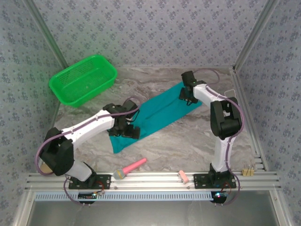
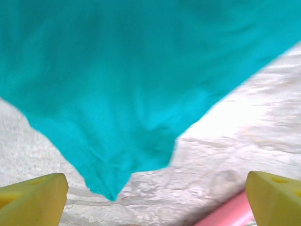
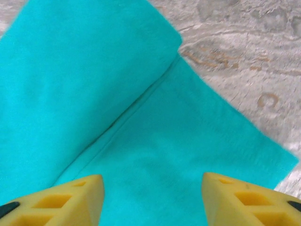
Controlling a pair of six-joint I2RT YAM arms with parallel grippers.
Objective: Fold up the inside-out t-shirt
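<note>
1. Green mesh basket (image 1: 83, 80): far left of the surface (image 1: 188, 146), well apart from the cloth, tilted against the left wall.

2. Left end effector (image 1: 128, 133): over the near-left end of the t-shirt. In the left wrist view its yellow fingertips (image 2: 33, 200) stand wide apart, one at each lower corner, so it is open with nothing between them. It (image 2: 155, 202) points at a cloth corner that lies on the marbled surface (image 2: 244, 136).

3. Inside-out t-shirt (image 1: 160, 113): plain teal, at the middle of the surface. It is laid out as a long band running diagonally from near left to far right. Its near-left end narrows to a rumpled point (image 2: 110, 195). The right wrist view shows the t-shirt (image 3: 94, 94) with one layer folded over another, a straight edge running diagonally between them. The far-right corner lies flat on the surface (image 3: 244, 52).

4. Pink stick-like item (image 1: 133, 166): near edge, just left of centre, beside the metal rail. It has a paler head at its left end and lies apart from the shirt. What it is cannot be told.

5. Small pink block (image 1: 183, 177): on the rail, right of centre.

6. Right end effector (image 1: 187, 98): at the far-right end of the t-shirt. Its yellow fingertips (image 3: 70, 200) are spread, with flat cloth below them and none pinched, so it (image 3: 153, 200) is open.

7. Small wooden piece (image 1: 248, 171): near right, by the rail end.
</note>
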